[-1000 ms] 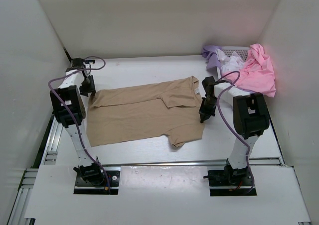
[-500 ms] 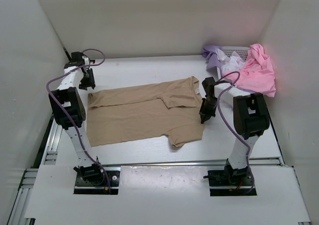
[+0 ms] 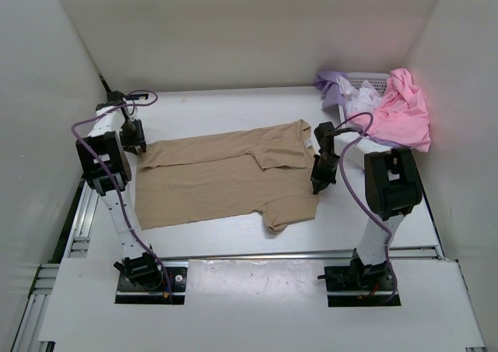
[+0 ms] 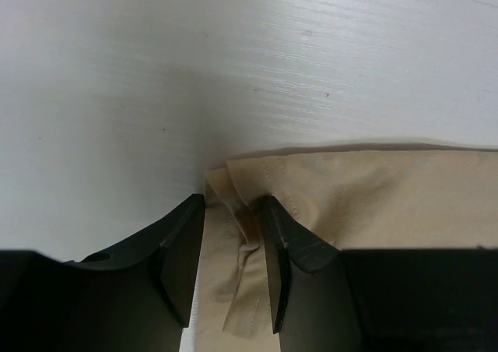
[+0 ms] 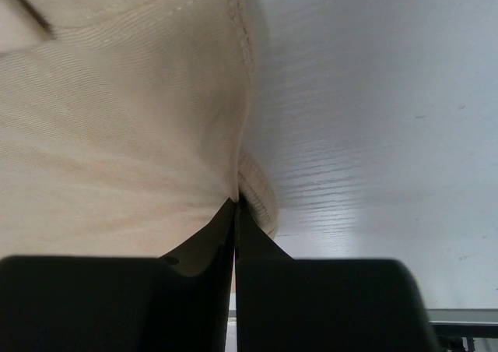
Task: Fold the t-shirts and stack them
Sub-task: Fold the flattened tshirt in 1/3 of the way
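The tan t-shirt [image 3: 226, 177] lies, its far side folded over, in the middle of the table. My left gripper [image 3: 134, 142] is at its far left corner. In the left wrist view that gripper [image 4: 232, 205] is open, with a bunched fold of the tan hem [image 4: 249, 235] between its fingers. My right gripper [image 3: 317, 181] is at the shirt's right edge. It is shut [image 5: 236, 204] on the ribbed edge of the tan cloth [image 5: 117, 134]. The pink t-shirt [image 3: 405, 110], the white one [image 3: 359, 99] and the lavender one [image 3: 333, 83] are heaped at the back right.
A white mesh basket [image 3: 372, 78] stands in the back right corner under the heaped shirts. White walls close in the table on the left, back and right. Bare white tabletop [image 4: 233, 56] lies beyond the shirt's left corner.
My left gripper drew back from the shirt's corner, then came down onto it again, its fingers now astride the hem fold. The right gripper and the shirt have not moved.
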Robot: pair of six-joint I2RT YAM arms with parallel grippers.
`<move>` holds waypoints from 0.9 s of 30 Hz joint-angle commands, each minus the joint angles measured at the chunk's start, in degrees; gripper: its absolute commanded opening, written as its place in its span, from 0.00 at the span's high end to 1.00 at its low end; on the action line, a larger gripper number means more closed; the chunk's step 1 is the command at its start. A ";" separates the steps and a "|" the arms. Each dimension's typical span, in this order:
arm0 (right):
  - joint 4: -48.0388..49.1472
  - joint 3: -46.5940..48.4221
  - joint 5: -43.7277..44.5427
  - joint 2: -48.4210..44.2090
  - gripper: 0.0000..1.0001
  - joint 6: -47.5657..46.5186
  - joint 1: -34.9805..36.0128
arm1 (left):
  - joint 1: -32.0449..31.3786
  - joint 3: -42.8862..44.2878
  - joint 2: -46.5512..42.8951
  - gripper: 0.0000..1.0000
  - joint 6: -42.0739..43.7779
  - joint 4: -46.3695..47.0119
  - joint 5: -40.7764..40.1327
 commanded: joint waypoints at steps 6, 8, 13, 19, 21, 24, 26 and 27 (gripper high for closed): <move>0.56 -2.46 0.47 -2.06 1.00 -1.52 0.14 | -0.31 0.36 -4.13 0.56 0.01 -0.79 2.66; 0.56 -1.93 0.47 -1.45 1.00 -1.52 0.14 | -0.31 1.05 -3.34 0.59 0.01 -3.06 3.18; 0.56 -1.93 1.00 -1.45 1.00 -1.52 0.14 | -0.31 1.59 -2.12 0.90 0.01 -3.69 4.42; 0.56 -1.93 3.36 -1.45 1.00 -1.52 0.14 | -0.83 4.22 -0.97 0.90 0.01 1.73 -7.07; 0.56 -1.93 3.37 -1.45 1.00 -1.52 0.14 | -0.83 5.35 -0.19 0.90 0.01 3.24 -12.34; 0.03 -1.41 3.37 -1.45 1.00 -1.52 0.14 | -1.45 8.96 2.19 0.90 0.01 3.78 -14.73; 0.03 -0.71 2.14 -1.45 1.00 -1.52 0.14 | -2.50 9.50 2.80 0.90 0.01 3.78 -14.74; 0.03 -0.70 2.14 -1.45 1.00 -2.05 0.14 | -2.50 9.50 2.81 0.90 0.01 3.78 -14.74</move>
